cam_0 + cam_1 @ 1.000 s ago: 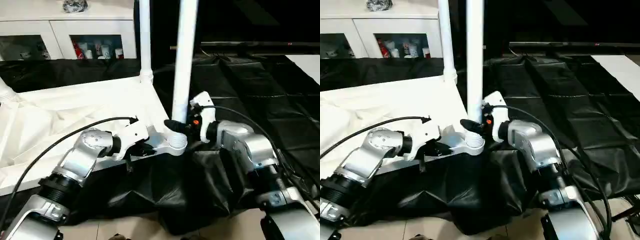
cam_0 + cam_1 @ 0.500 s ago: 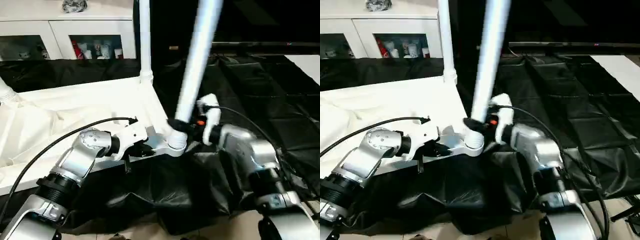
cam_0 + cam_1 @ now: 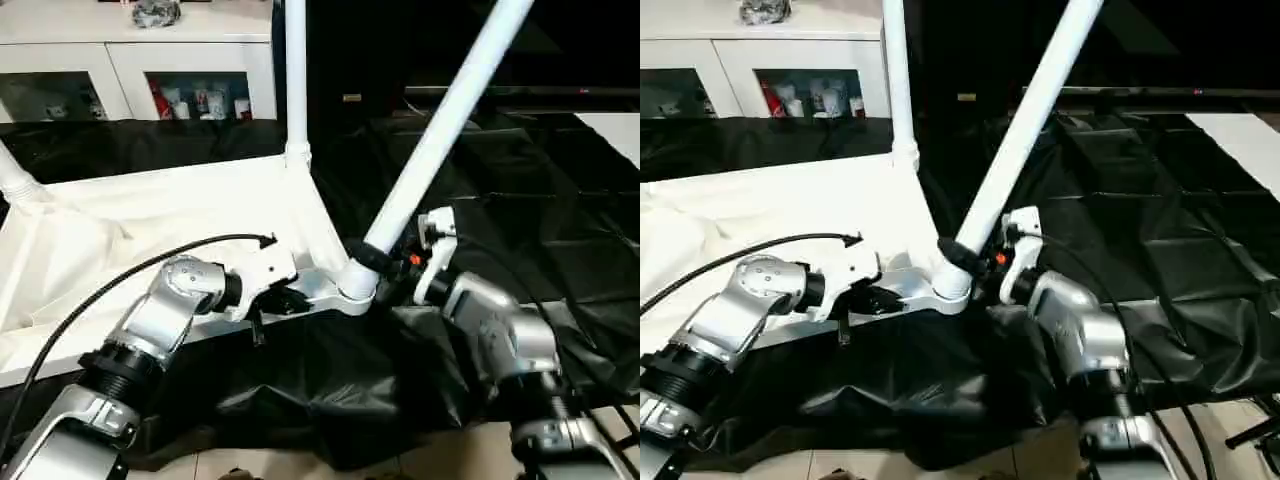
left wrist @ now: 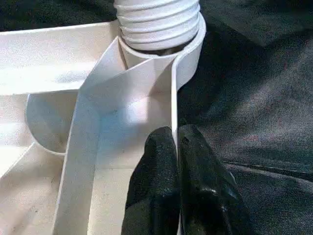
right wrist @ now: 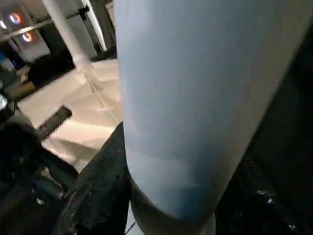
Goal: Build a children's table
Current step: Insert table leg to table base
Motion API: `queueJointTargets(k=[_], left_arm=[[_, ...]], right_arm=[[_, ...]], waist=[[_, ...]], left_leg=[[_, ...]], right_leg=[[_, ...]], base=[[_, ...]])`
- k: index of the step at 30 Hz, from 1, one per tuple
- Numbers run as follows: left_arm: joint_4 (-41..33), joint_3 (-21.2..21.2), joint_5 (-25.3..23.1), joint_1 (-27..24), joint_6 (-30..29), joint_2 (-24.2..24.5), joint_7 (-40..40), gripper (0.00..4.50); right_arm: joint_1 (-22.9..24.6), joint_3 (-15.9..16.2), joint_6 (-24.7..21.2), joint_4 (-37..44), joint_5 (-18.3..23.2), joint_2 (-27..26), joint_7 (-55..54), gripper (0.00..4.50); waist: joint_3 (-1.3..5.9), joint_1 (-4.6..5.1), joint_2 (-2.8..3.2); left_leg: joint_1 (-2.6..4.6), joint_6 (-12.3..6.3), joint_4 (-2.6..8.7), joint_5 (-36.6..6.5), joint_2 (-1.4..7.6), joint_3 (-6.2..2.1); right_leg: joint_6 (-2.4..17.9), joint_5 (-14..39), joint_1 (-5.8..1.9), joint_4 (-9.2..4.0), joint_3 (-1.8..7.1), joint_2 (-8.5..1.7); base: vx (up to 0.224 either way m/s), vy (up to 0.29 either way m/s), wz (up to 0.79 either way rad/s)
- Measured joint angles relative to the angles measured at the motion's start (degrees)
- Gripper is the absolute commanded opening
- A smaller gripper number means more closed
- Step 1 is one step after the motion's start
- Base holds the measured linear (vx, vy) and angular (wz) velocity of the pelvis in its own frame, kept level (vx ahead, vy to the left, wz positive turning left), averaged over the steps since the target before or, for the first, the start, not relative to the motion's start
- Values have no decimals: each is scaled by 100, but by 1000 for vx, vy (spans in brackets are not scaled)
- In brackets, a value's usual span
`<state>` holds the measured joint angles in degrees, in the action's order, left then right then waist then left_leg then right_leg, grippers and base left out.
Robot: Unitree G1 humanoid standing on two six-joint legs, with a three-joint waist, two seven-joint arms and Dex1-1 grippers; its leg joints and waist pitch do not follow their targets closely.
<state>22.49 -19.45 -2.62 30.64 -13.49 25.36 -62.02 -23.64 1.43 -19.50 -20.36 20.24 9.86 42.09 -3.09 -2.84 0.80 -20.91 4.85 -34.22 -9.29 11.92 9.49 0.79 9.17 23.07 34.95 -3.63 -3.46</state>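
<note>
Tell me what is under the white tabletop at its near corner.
Crumpled black sheeting lies under the tabletop and hangs toward the floor. The left gripper pinches the rim there. Whatever supports the tabletop beneath the sheeting is covered.

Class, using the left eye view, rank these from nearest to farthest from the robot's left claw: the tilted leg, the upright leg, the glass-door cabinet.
1. Tilted leg, just right of the left claw.
2. Upright leg, at the tabletop's far corner.
3. Glass-door cabinet, farthest, along the back.
</note>
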Motion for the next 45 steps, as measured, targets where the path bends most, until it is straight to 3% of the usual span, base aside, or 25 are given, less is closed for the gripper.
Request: queueJointTargets(k=[7,15,22,33,45], left_arm=[[90,-31,0,43,71,-21,-4,0],[102,-30,-49,49,90,43,-16,0],[109,-35,-69,49,90,58,-18,0],[110,-61,-57,48,116,65,-60,0],[101,-108,-4,37,491,225,-504,0]], right_arm=[[74,237,137,252,-261,82,-107,188],[-328,605,104,23,-562,234,98,188],[-646,854,281,-370,-832,326,441,188],[-736,930,478,-590,-919,464,905,188],[-913,932,974,-1003,-888,567,1792,188]], waist=[[2,12,3],[5,71,-4],[31,99,-45],[42,99,-63],[49,57,-62]], left_leg=[[2,0,0,0,-1,-6],[3,0,-1,0,-4,-15],[5,1,-1,-1,-6,-53],[5,-4,8,-4,-8,-56],[11,-2,101,-5,-11,-50]], right_leg=[[-1,0,-2,-1,-3,0],[-2,1,-2,-3,-8,-1],[-3,2,-12,-37,-37,0],[-3,2,-30,-90,-38,1],[14,1,-23,-85,-38,8]], base=[[0,0,0],[0,0,0],[0,0,0],[0,0,0],[0,0,0]])
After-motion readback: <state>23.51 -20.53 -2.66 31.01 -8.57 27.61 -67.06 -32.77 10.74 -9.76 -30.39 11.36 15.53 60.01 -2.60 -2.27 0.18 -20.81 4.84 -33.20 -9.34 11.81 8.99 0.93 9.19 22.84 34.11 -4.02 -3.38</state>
